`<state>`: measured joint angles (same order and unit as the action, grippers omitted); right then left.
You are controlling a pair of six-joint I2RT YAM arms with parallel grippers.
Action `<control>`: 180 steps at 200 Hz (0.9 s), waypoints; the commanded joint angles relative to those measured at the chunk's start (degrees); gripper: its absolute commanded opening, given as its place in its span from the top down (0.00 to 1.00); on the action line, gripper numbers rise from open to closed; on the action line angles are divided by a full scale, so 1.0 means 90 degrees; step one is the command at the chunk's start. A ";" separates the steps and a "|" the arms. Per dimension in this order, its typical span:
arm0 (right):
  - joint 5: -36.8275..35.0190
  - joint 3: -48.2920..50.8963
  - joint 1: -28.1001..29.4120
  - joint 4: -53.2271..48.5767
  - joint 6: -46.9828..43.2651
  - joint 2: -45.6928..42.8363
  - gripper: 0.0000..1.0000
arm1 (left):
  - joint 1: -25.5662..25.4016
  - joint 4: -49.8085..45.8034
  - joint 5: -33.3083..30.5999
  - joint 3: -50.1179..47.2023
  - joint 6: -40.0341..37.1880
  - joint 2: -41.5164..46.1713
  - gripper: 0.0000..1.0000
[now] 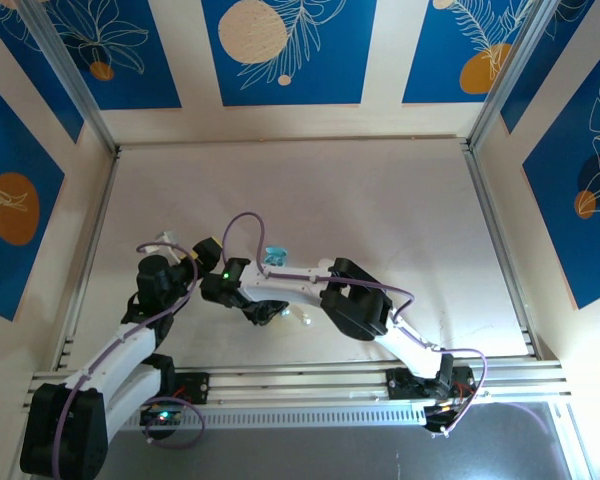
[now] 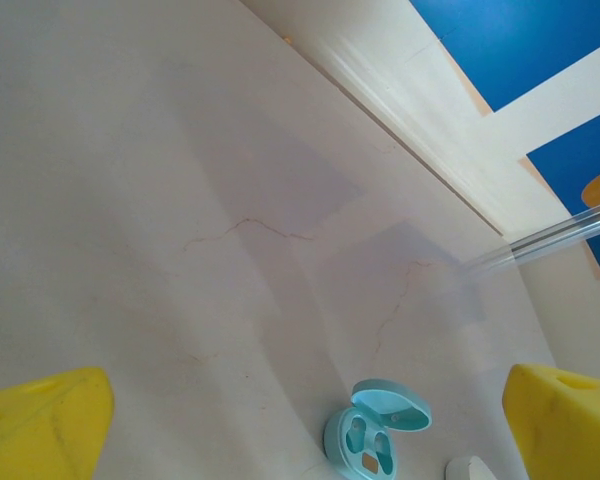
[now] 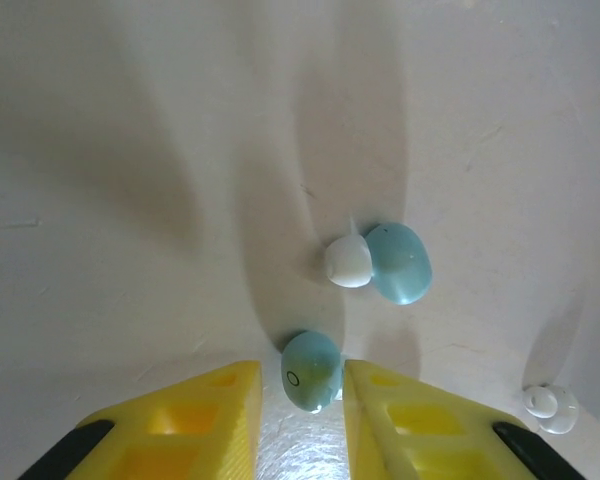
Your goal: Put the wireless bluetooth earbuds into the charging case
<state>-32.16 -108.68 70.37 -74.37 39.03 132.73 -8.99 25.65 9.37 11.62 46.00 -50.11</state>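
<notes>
Table (image 1: 380,200): bears every item below.
Charging case (image 2: 375,435): on the table ahead of the left gripper (image 2: 308,372), at 5 o'clock in the left wrist view; lid at 1 o'clock of its base.
Small object (image 2: 470,468): just beside the case, at its 4 o'clock.
Earbud 1 (image 3: 312,370): between the fingers of the right gripper (image 3: 302,365).
Earbud 2 (image 3: 398,262): at 1 o'clock of earbud 1, apart.
White ear tip: on earbud 2, at its 9 o'clock.
Earbud 3 (image 3: 551,408): at 3 o'clock of earbud 1, well apart.

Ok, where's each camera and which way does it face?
Top: above and behind, looking down on the table; left arm, right arm show.
Left wrist: looks across the table at the open case; left fingers show.
Right wrist: looks down; right fingers flank a blue bud.
Shared: top and left wrist see the case.
</notes>
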 commanded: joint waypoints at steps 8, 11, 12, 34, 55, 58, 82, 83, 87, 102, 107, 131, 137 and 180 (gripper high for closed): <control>0.0029 -0.0122 -0.0033 -0.0133 -0.0029 0.0184 0.72 | 0.0052 0.0129 0.0102 -0.0040 -0.0072 -0.0018 0.00; 0.0029 -0.0124 -0.0035 -0.0135 -0.0034 0.0184 0.72 | 0.0052 0.0129 0.0109 -0.0036 -0.0072 -0.0018 0.00; 0.0029 -0.0118 -0.0030 -0.0135 -0.0032 0.0184 0.72 | 0.0052 0.0129 0.0110 -0.0038 -0.0072 -0.0018 0.00; 0.0047 -0.0102 -0.0049 -0.0125 -0.0029 0.0231 0.72 | 0.0055 0.0138 0.0112 -0.0045 -0.0069 -0.0018 0.00; 0.0073 -0.0083 -0.0073 -0.0101 -0.0040 0.0253 0.72 | 0.0053 0.0138 0.0112 -0.0040 -0.0072 -0.0018 0.00; 0.0074 -0.0082 -0.0074 -0.0105 -0.0039 0.0253 0.72 | 0.0058 0.0138 0.0112 -0.0041 -0.0072 -0.0018 0.00; 0.0097 -0.0037 -0.0104 -0.0062 -0.0044 0.0255 0.72 | 0.0052 0.0148 0.0112 -0.0040 -0.0072 -0.0028 0.00; 0.0097 -0.0035 -0.0104 -0.0064 -0.0047 0.0254 0.72 | 0.0052 0.0148 0.0112 -0.0040 -0.0072 -0.0028 0.00; 0.0097 -0.0038 -0.0112 -0.0055 -0.0049 0.0262 0.72 | 0.0052 0.0148 0.0117 -0.0038 -0.0073 -0.0028 0.00; 0.0102 -0.0029 -0.0123 -0.0048 -0.0050 0.0262 0.72 | 0.0052 0.0158 0.0121 -0.0036 -0.0072 -0.0036 0.00; 0.0107 -0.0020 -0.0122 -0.0051 -0.0049 0.0265 0.72 | 0.0052 0.0167 0.0121 -0.0041 -0.0071 -0.0047 0.00; 0.0092 0.0003 -0.0135 -0.0074 -0.0032 0.0265 0.75 | 0.0053 0.0187 0.0131 -0.0040 -0.0072 -0.0069 0.00; 0.0078 0.0006 -0.0143 -0.0086 -0.0015 0.0258 0.76 | 0.0052 0.0196 0.0141 -0.0041 -0.0072 -0.0075 0.00; 0.0010 0.0068 -0.0181 -0.0145 0.0120 0.0062 0.80 | 0.0054 0.0376 0.0301 -0.0011 -0.0044 -0.0279 0.00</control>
<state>-31.53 -108.68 69.56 -74.26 38.70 134.13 -8.99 26.61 10.11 11.62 46.00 -51.86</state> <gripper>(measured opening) 0.202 0.996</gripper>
